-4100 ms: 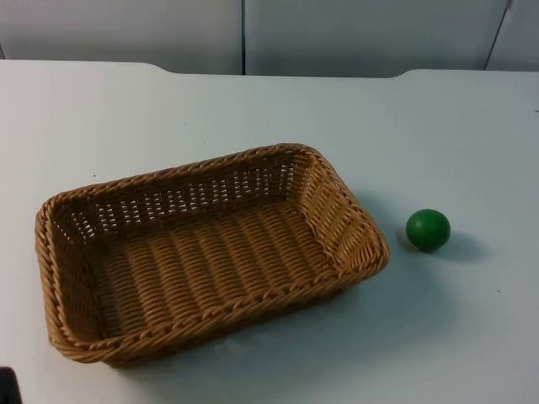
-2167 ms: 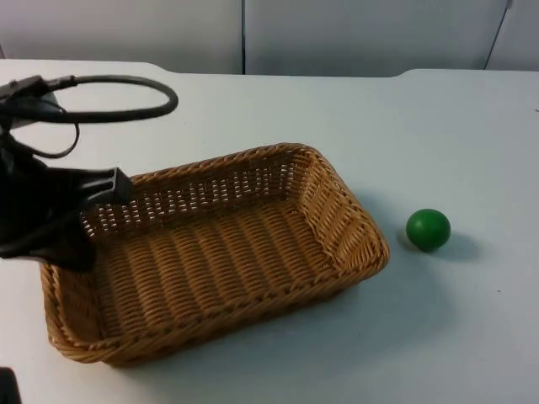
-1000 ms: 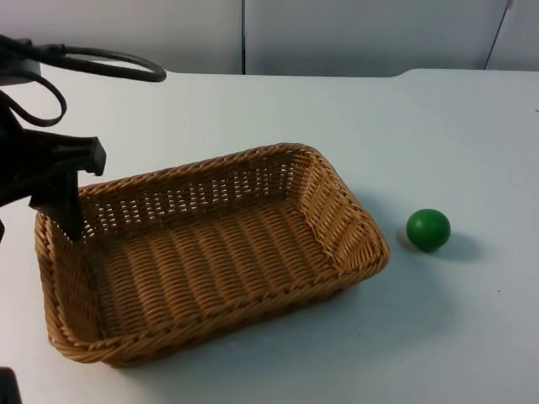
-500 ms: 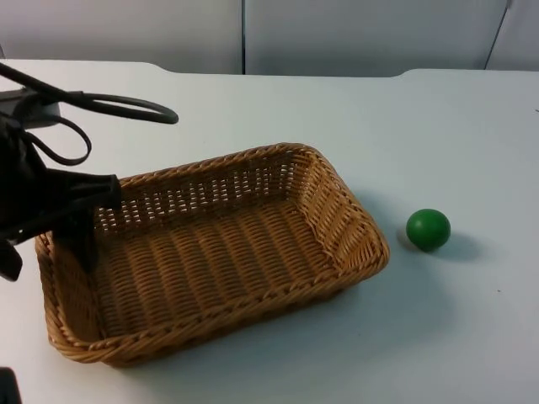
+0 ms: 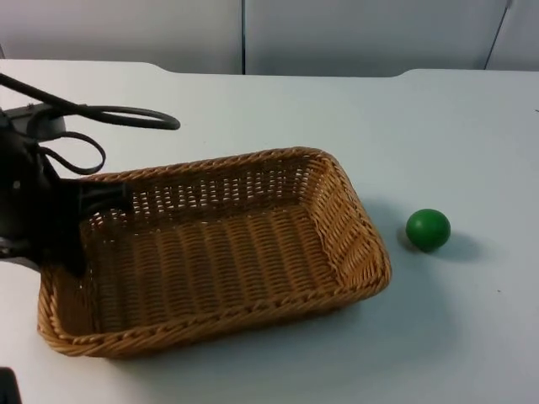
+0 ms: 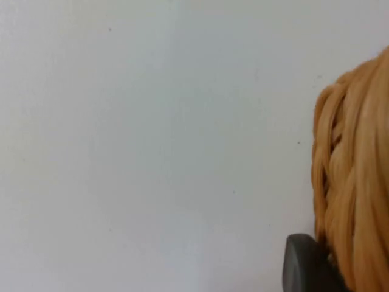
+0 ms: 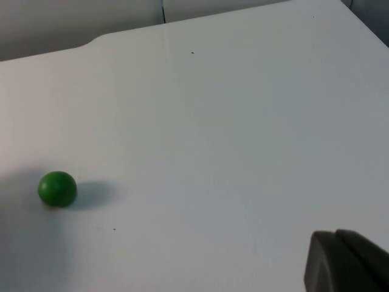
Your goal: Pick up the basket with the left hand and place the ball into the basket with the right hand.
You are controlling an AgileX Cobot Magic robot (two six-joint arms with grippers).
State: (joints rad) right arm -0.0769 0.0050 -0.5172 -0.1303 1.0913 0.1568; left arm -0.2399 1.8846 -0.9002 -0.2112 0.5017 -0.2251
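1. Basket [image 5: 219,252] sits at centre-left on the bench [image 5: 337,109]; the left tool [image 5: 74,227] pinches its left rim.
2. Ball [image 5: 428,229] lies at right, apart from the basket.
3. Right tool [image 7: 346,261]: pressed together.

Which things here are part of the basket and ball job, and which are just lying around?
Part of the job: wicker basket; green ball; left claw at the basket's left rim.
Lying about: nothing besides the white table and grey partition wall.
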